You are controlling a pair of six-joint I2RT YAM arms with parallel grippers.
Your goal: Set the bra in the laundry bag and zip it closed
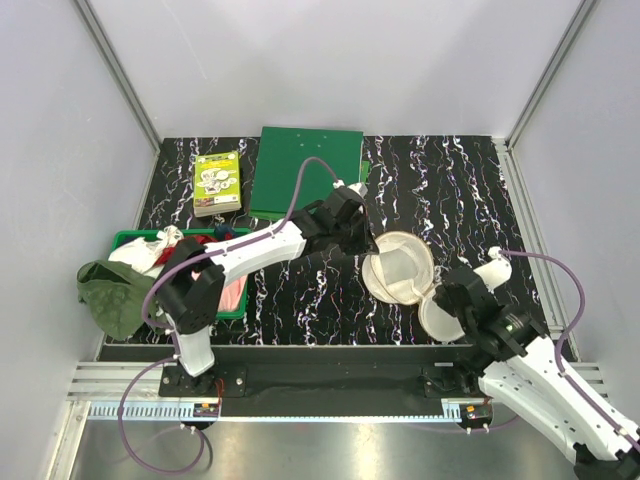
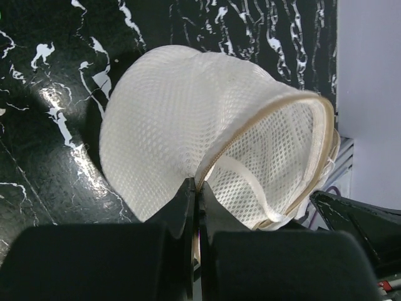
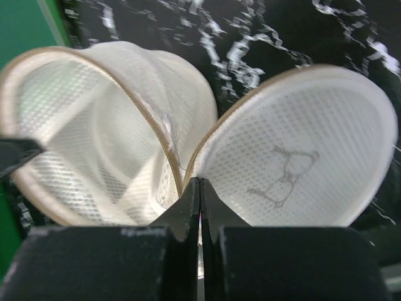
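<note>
The laundry bag (image 1: 402, 270) sits right of centre: two cream mesh discs splayed open, tan-rimmed. My left gripper (image 2: 195, 188) pinches one rim; my right gripper (image 3: 199, 187) clamps where the halves meet. Soft pink bra (image 1: 234, 294) lies centre-left.

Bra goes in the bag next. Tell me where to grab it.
Pinch the pink fold of the bra showing at the green basket's right end, coming straight down from above: the basket walls block the sides, and the left arm covers the rest.
</note>
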